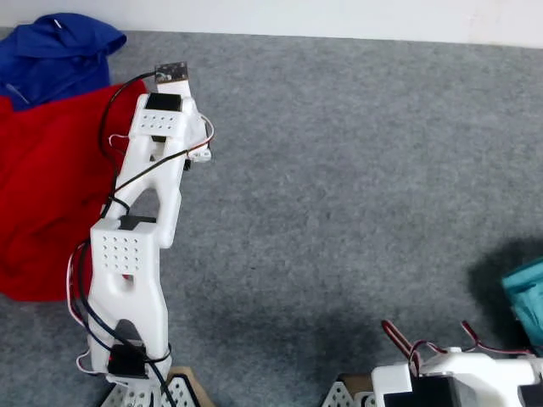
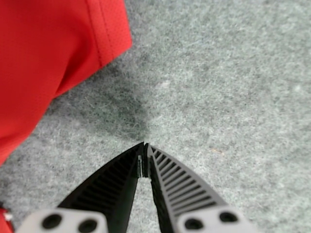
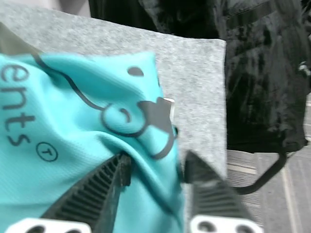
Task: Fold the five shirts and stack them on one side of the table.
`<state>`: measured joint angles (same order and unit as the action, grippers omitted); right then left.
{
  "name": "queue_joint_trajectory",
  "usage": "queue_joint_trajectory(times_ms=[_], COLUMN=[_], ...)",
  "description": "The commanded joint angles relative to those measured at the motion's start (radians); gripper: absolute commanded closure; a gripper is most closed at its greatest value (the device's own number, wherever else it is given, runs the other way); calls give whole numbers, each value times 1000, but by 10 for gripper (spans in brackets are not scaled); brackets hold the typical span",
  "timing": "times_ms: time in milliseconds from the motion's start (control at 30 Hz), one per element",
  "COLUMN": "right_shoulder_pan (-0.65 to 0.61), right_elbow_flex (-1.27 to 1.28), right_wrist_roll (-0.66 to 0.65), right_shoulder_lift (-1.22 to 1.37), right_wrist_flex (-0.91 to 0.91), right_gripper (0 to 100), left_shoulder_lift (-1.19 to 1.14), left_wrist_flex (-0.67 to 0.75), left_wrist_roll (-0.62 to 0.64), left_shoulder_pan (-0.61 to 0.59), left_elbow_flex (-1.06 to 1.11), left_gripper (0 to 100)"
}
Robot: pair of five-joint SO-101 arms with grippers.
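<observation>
A red shirt (image 1: 51,178) lies spread at the table's left side, with a blue shirt (image 1: 55,51) bunched at its far end. My left gripper (image 2: 145,148) is shut on nothing, tips over bare grey felt just beside the red shirt's (image 2: 48,53) hem; in the high view it (image 1: 172,76) sits at the shirt's far right corner. My right gripper (image 3: 155,162) is partly open, with a bunched fold of a teal printed shirt (image 3: 73,121) just in front of its fingers near the table's right edge. That teal shirt (image 1: 528,297) shows at the right border of the high view.
Grey felt (image 1: 339,170) covers the table, bare across the middle and back. The right arm's base (image 1: 458,377) sits at the front right. Beyond the table's edge (image 3: 221,97) hangs dark fabric (image 3: 262,73).
</observation>
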<state>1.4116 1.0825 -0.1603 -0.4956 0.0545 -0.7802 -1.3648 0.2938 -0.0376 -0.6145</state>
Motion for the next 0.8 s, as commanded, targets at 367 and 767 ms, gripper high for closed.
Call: queue_joint_trajectory(times_ms=[367, 767], right_shoulder_pan=[-150, -343], right_elbow_flex=[-495, -585], right_wrist_roll=[178, 180], right_shoulder_lift=[-30, -30], right_wrist_flex=[513, 782], right_gripper=[801, 933], left_shoulder_lift=[4, 16], left_wrist_flex=[8, 54], left_wrist_roll=[-2, 3], left_shoulder_pan=[13, -25], left_elbow_flex=[-4, -10], left_gripper=[994, 994])
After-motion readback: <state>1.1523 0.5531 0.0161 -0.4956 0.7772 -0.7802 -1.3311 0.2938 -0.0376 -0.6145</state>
